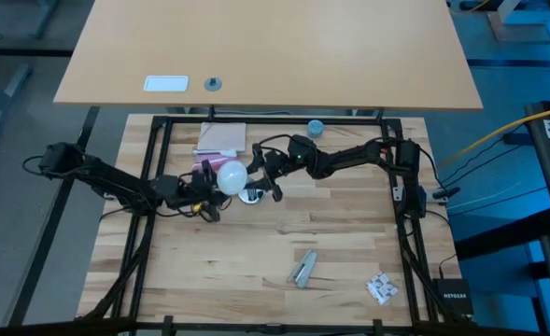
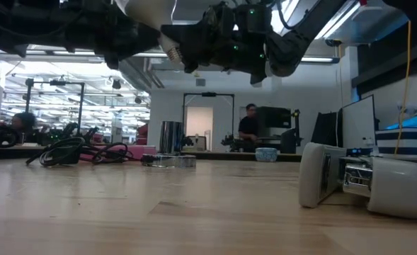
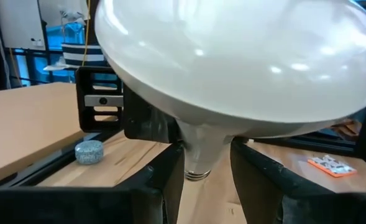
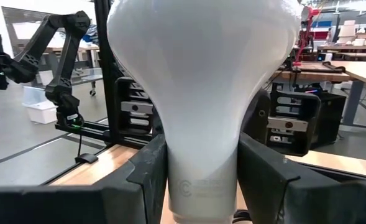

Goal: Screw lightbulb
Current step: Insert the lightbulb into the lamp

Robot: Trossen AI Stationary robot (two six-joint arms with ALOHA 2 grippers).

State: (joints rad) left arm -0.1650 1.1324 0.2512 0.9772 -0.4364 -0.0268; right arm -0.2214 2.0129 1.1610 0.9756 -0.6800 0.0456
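The left gripper (image 1: 209,187) reaches in from its side of the table (image 1: 331,233), raised off the wood. Its 2 fingers (image 3: 161,186) are drawn in narrow, with the slim end of the bulb (image 1: 231,175) between them, so it looks gripped there. In the left wrist view the globe swells back over these fingers and the threaded cap (image 3: 198,175) pokes out just past their tips. The bulb hangs in the air between the 2 grippers, clear of the table. Seen from table height its long axis is tilted, globe high on the left arm's side and cap slanting down toward the right arm. The right gripper (image 1: 259,175) meets it from the other side, and its 2 fingers (image 4: 148,174) press on either side of the wider pale neck, with the globe standing out beyond their tips. Both arms are equally near, each touching the bulb. A shiny disc (image 1: 251,196) lies on the table just below the right fingers. If it is the fitting, the cap must tip upright before any turning.
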